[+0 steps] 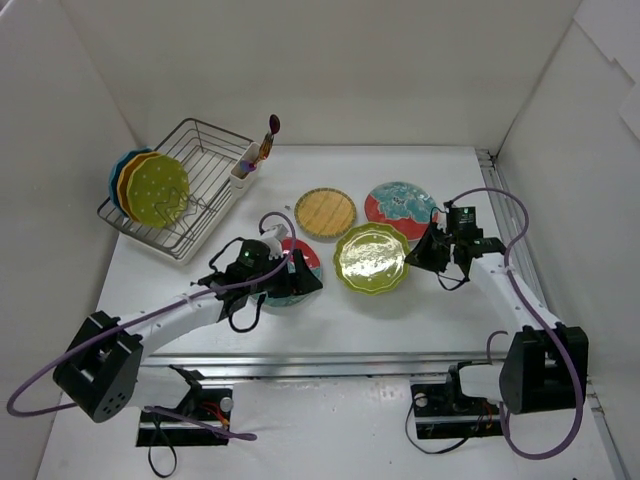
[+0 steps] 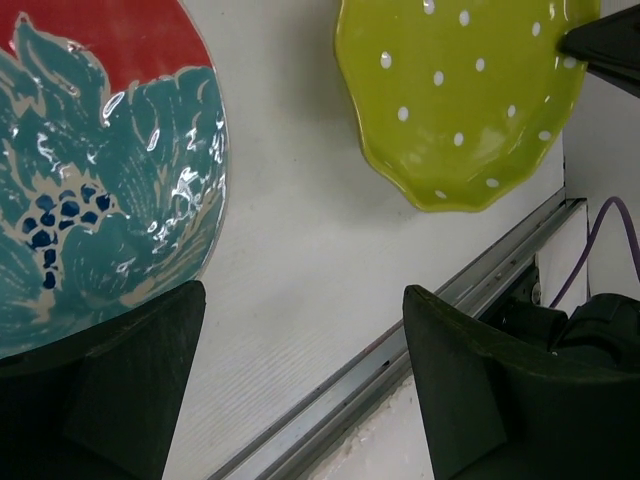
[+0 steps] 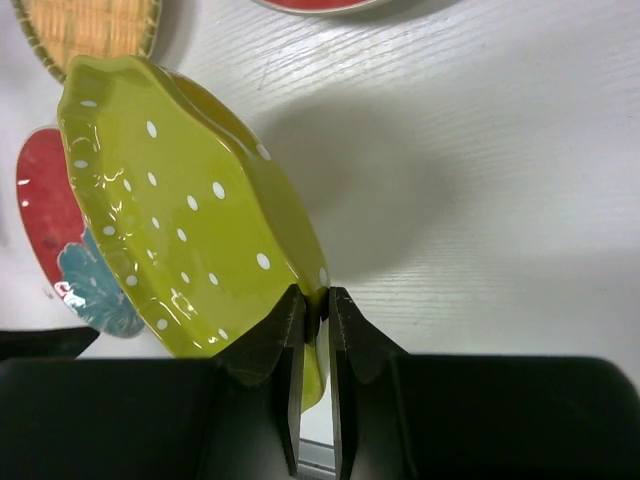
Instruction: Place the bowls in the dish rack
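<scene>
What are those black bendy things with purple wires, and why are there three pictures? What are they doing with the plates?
Those are two robot arms bolted to a table. Each ends in a claw with two fingers. The big picture looks down from above. The other two come from small cameras on the arms' wrists, so you see each claw's own fingers up close.

On the table lie a tan woven bowl, a red-and-teal bowl further back, and another red-and-teal bowl under the left claw. That claw is open and holds nothing.

The right claw pinches the rim of a green dotted bowl, tipping it up off the table.

At the back left stands a wire dish rack. Several bowls already stand upright in it, and a white cup sits on its corner.
</scene>
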Action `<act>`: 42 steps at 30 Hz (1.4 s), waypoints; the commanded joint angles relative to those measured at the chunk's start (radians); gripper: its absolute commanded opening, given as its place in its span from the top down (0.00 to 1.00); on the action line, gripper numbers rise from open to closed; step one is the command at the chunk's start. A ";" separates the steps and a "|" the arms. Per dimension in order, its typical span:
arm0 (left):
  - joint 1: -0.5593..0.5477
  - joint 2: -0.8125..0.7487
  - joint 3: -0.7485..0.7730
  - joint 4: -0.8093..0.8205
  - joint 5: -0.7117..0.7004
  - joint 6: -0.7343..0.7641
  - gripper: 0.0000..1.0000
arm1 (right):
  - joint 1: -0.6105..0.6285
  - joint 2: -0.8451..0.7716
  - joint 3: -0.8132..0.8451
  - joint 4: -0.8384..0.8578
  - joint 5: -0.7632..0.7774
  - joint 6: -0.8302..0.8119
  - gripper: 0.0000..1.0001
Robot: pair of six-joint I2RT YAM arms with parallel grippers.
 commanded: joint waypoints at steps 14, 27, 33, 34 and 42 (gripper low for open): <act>-0.030 0.205 0.164 0.324 0.069 -0.105 0.23 | -0.036 -0.154 0.004 0.068 -0.301 -0.014 1.00; -0.030 0.336 0.193 0.549 0.198 -0.245 0.36 | -0.038 -0.180 -0.016 0.068 -0.341 -0.034 1.00; -0.030 0.337 0.193 0.601 0.227 -0.272 0.45 | -0.039 -0.182 -0.022 0.074 -0.352 -0.036 1.00; -0.030 0.339 0.192 0.607 0.230 -0.277 0.46 | -0.038 -0.183 -0.024 0.076 -0.352 -0.036 1.00; -0.050 0.348 0.210 0.615 0.250 -0.281 0.52 | -0.039 -0.183 -0.033 0.096 -0.362 -0.026 1.00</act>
